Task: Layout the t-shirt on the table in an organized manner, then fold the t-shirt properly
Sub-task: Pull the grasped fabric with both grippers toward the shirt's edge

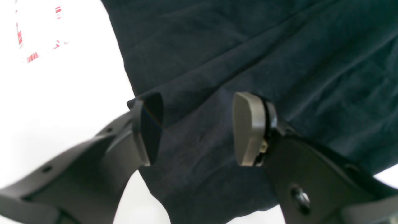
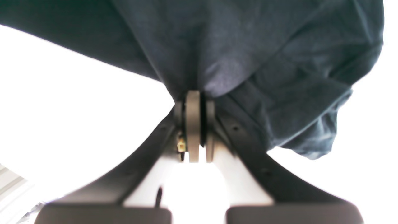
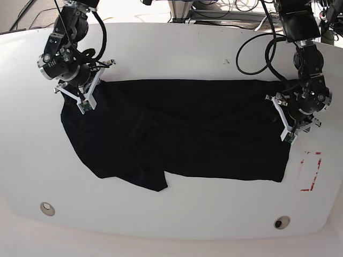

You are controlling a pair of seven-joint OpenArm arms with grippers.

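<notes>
The black t-shirt (image 3: 182,134) lies spread wide across the white table (image 3: 177,214), with a sleeve flap sticking out at its front edge. My right gripper (image 3: 86,101) is at the shirt's left end. The right wrist view shows this gripper (image 2: 197,124) shut on a pinch of the t-shirt (image 2: 248,46), which bunches up from the pads. My left gripper (image 3: 286,120) is at the shirt's right end. In the left wrist view it (image 1: 199,130) stands open, its fingers straddling a corner of the t-shirt (image 1: 248,46) without pinching it.
A red rectangular tape mark (image 3: 310,171) sits on the table just right of the shirt and shows in the left wrist view (image 1: 32,57). Two small round holes (image 3: 47,208) (image 3: 281,222) lie near the front edge. Cables hang behind both arms.
</notes>
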